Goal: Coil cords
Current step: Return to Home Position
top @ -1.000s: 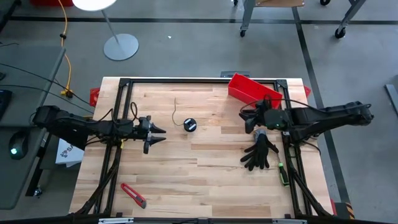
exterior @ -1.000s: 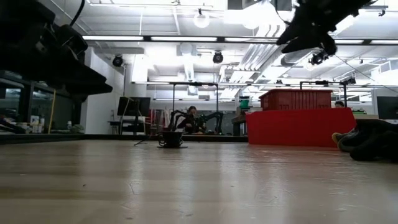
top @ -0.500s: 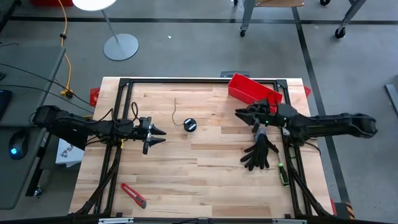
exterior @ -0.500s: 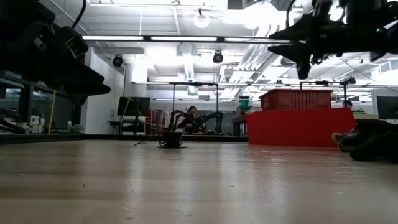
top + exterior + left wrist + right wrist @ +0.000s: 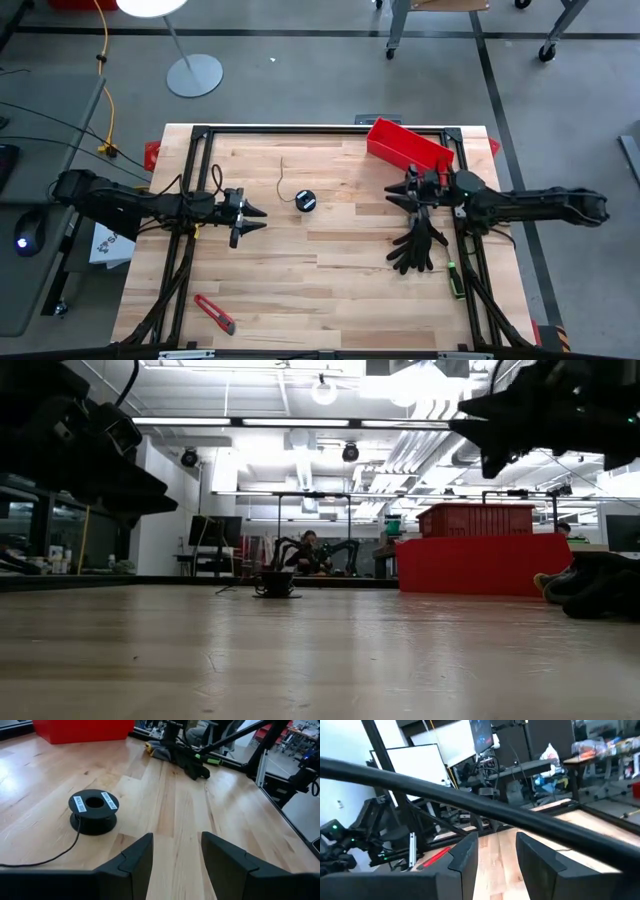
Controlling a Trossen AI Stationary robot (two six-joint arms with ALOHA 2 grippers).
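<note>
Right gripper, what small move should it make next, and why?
Probably draw the right gripper back toward its own side of the table, well above the black gloves lying close by it. It is open and empty, and the spool stands alone between it and the open left gripper.

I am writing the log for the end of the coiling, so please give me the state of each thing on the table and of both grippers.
Spool: stands on one flange, hole up, held by nothing.
Cord: a tail lies loose beside the spool, not wound.
Left gripper: open, empty.
Right gripper: open, empty.
Gloves: lying in a heap.
</note>
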